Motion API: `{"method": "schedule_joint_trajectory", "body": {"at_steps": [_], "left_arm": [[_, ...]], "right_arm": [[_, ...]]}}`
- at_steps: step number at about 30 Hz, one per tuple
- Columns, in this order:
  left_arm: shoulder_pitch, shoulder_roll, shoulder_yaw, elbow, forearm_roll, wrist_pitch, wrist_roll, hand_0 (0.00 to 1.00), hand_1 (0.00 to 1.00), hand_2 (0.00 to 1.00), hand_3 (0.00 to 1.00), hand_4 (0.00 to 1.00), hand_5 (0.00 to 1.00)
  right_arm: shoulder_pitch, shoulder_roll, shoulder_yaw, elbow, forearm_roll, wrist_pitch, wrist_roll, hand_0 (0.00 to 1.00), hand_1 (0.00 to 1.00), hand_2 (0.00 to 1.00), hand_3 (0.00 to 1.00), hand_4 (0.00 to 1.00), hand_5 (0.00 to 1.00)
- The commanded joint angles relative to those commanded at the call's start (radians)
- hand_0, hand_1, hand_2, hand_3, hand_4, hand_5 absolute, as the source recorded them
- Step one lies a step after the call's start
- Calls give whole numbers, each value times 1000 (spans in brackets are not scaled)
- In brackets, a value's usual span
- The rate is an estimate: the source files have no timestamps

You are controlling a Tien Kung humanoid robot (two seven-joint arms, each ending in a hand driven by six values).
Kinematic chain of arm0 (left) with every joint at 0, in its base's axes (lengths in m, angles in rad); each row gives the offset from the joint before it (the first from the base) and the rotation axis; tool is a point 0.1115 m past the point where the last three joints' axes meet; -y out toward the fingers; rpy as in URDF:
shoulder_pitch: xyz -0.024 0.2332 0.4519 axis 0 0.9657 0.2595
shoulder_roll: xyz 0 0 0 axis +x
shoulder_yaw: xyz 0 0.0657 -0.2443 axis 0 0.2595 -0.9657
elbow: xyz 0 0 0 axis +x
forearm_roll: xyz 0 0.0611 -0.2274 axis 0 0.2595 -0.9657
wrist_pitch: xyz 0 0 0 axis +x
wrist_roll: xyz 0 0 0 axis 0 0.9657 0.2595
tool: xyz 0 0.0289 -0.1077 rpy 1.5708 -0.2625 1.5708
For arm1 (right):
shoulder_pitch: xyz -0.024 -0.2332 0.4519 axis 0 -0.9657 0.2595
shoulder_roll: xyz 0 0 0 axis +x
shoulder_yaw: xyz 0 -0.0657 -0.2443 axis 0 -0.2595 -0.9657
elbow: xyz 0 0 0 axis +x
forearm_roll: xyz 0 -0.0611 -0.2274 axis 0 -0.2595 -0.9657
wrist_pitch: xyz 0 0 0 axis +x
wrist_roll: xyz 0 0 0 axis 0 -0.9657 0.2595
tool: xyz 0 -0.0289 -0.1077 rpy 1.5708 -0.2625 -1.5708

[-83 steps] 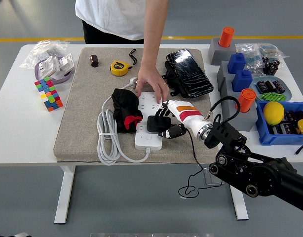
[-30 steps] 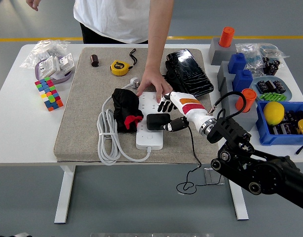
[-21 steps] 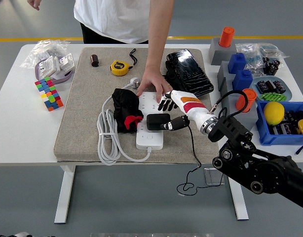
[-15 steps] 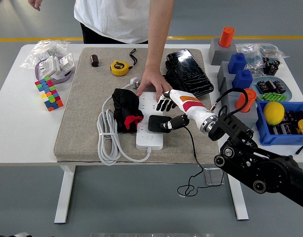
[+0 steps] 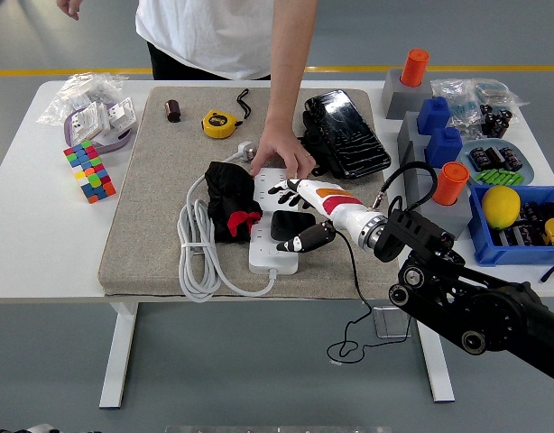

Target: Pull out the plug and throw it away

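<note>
A white power strip [image 5: 270,257] lies on the grey mat [image 5: 155,203], with a black plug [image 5: 295,223] standing in it. My right hand [image 5: 281,219] reaches in from the right and straddles the plug. Its fingers [image 5: 284,192] are spread over the strip beyond the plug and the thumb [image 5: 304,242] lies on the near side, so it is open around the plug. A person's hand [image 5: 277,152] presses down on the strip's far end. My left hand is out of view.
A black and red bundle [image 5: 227,206] lies against the strip's left side, with the coiled white cable [image 5: 194,257] beside it. A black pouch [image 5: 345,133], tape measure [image 5: 218,124] and colour cube [image 5: 89,171] lie around. Grey blocks with orange caps [image 5: 450,185] and a blue bin [image 5: 516,244] stand at the right.
My right hand has slid left along the strip. Its thumb has dropped from the plug's side to the near side and its fingers have stretched out beyond the plug. The person's hand stays on the strip.
</note>
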Motion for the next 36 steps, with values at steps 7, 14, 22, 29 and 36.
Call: {"method": "schedule_joint_trajectory", "body": {"at_steps": [7,14,22,29,36], "left_arm": [[2,0,4,0,-1,-1,1,548,688,716,726,940,538],[0,0,4,0,0,0,0,548,688,716,726,940,537],[2,-1,5,0,-1,-1,0,548,688,716,726,940,538],[-1,0,2,-1,1,-1,-1,550,687,716,726,940,537],[2,-1,5,1,0,-1,0,550,687,715,726,940,538]], "right_arm": [[20,19,-37,-42,-7,-36,8,740,792,789,863,998,199],[30,29,-56,-100,-23,-69,26,652,720,726,777,998,183],[25,22,-62,-115,-17,-80,40,584,642,666,632,998,141],[21,18,-72,-122,-11,-82,49,543,586,579,549,998,93],[18,16,-74,-123,-11,-100,56,556,537,521,536,983,11]]}}
